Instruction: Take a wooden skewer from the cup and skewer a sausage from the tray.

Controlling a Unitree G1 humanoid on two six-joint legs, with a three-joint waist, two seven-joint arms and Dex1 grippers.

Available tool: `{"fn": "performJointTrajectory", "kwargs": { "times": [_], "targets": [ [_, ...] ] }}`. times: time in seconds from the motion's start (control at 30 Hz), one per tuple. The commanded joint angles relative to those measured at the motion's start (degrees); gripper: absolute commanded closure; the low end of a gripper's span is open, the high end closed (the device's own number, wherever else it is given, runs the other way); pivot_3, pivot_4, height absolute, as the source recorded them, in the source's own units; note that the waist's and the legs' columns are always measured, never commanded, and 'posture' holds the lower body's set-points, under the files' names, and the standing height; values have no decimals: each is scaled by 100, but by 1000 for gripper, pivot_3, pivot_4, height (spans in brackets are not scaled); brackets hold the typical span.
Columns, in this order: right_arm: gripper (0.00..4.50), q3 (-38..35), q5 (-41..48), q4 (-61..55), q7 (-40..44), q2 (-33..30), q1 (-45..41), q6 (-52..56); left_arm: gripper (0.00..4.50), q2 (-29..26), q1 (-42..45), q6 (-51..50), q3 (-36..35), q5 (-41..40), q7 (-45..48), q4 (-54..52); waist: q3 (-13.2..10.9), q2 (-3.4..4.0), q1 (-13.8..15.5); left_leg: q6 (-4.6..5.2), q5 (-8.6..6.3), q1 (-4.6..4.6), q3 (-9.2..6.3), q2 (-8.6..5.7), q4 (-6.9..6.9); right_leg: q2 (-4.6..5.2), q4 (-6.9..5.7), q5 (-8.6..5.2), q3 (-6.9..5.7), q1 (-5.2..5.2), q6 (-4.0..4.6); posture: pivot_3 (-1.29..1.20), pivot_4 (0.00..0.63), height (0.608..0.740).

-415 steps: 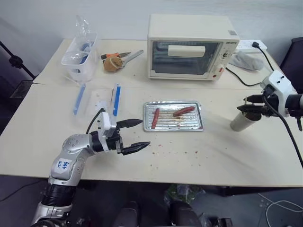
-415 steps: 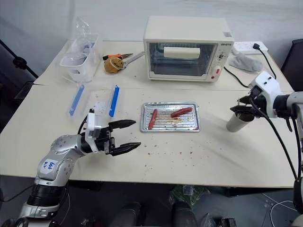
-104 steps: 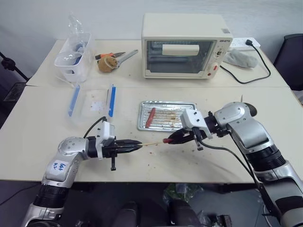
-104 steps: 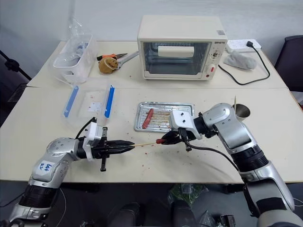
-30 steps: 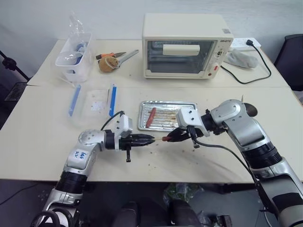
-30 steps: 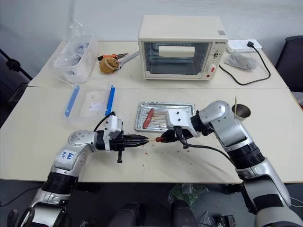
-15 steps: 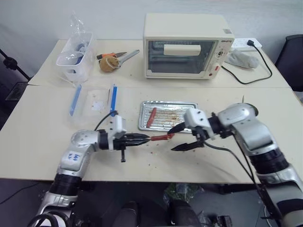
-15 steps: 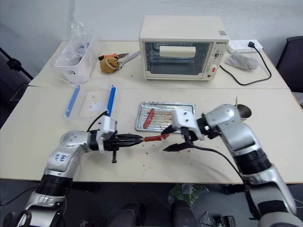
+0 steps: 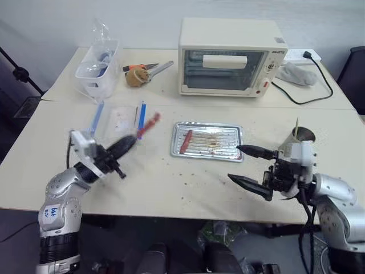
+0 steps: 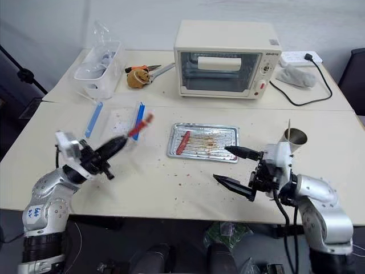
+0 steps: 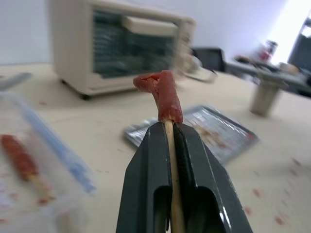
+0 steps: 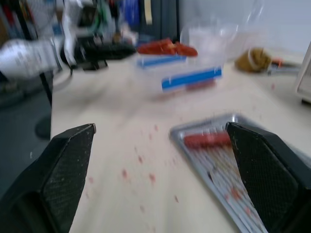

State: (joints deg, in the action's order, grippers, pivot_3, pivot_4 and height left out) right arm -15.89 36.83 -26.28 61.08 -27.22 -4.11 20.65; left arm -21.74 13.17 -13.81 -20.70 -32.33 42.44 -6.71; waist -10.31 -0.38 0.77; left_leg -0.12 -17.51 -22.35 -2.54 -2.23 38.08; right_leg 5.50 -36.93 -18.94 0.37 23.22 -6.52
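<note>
The left tool (image 11: 167, 141) pinched the wooden skewer (image 11: 171, 160), sausage (image 11: 163, 96) impaled at twelve o'clock, best carried level; the right tool (image 9: 246, 165) gaped empty.

We see the tray (image 9: 208, 140) at the table's (image 9: 171, 188) middle, one sausage (image 9: 185, 141) in its left part. The oven (image 9: 231, 56) stands behind it, the cup (image 9: 300, 137) to its right, the clear box to its left, the tub (image 9: 97, 67) at the far left corner.
</note>
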Motion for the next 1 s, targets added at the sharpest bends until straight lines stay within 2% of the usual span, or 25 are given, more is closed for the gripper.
{"fn": "performJointTrajectory", "kwargs": {
  "times": [0.03, 0.2, 0.33, 0.43, 0.47, 0.53, 0.63, 0.7, 0.8, 0.9, 1.0],
  "targets": [
    [26, 55, -13, -586, -534, 411, 170, -612, 4500, 217, 340, 64, -218, 109, -1028, -9, 0, 0, 11, 0, 0, 3, 1, 0, -1, -2, -3, 0, -1, 0, 0, 0, 150, 740],
    [26, 239, -262, -576, -905, 633, -59, -1160, 4500, 375, 1089, 17, -313, 457, -2232, 809, 2, -3, 29, 0, 1, 8, 10, -6, 0, -10, -8, 0, -15, 2, -1, 0, 150, 740],
    [26, 274, -275, -486, -845, 466, -91, -1354, 4500, 254, 1535, 75, -51, 895, -2558, 1432, 2, -4, 46, 0, 0, 8, 12, -7, -3, -13, -10, 0, -25, 4, -1, 0, 150, 740],
    [26, 270, -259, -463, -814, 326, -4, -1411, 4500, 273, 1750, 68, -64, 925, -2731, 1643, 2, -5, 50, 1, 0, 7, 13, -10, -4, -14, -9, 0, -26, 6, -1, 0, 150, 740],
    [0, 259, -256, -461, -813, 289, 35, -1431, 3909, 277, 1775, 32, -64, 903, -2745, 1645, 2, -6, 50, 2, 0, 6, 13, -10, -4, -13, -9, 0, -26, 7, -1, 0, 150, 740],
    [0, 250, -232, -465, -842, 231, 101, -1458, 3448, 265, 1760, -11, -33, 864, -2696, 1587, 2, -6, 51, 2, 0, 5, 12, -9, -5, -9, -8, 0, -25, 7, -1, 0, 150, 740],
    [0, 188, -204, -482, -799, 51, 282, -1413, 2536, -94, 1366, -41, 83, 676, -1905, 1072, 2, -6, 22, 2, 0, 6, 17, -6, -6, -9, -8, 0, -23, 7, -1, 0, 150, 740],
    [0, 184, -201, -450, -700, -127, 386, -1382, 1954, -539, 996, -98, 103, 518, -1215, 747, 2, -6, -34, 1, 0, 6, 18, -2, -11, -9, -7, 0, -21, 9, -1, 0, 150, 740],
    [0, 176, -151, -376, -567, -346, 494, -1356, 1954, -1151, 568, -143, 188, 402, -373, 399, 3, -6, -82, -1, 0, 7, 16, 3, -17, -9, -1, 0, -8, 10, 1, 0, 150, 740],
    [0, 192, -112, -254, -423, -595, 584, -1253, 1954, -1943, -6, 353, 529, 781, 749, 256, 3, -5, -85, -1, 0, 8, 13, 2, -18, -5, 4, -1, 1, 6, 2, 0, 150, 740],
    [0, 294, -249, 71, -134, -746, 712, -1392, 1954, -2271, -478, 986, 901, 1171, 1315, 308, 3, -4, -84, 1, -1, 16, 11, 2, -23, 0, 15, -2, 11, -8, 5, 0, 150, 740]
  ]
}}
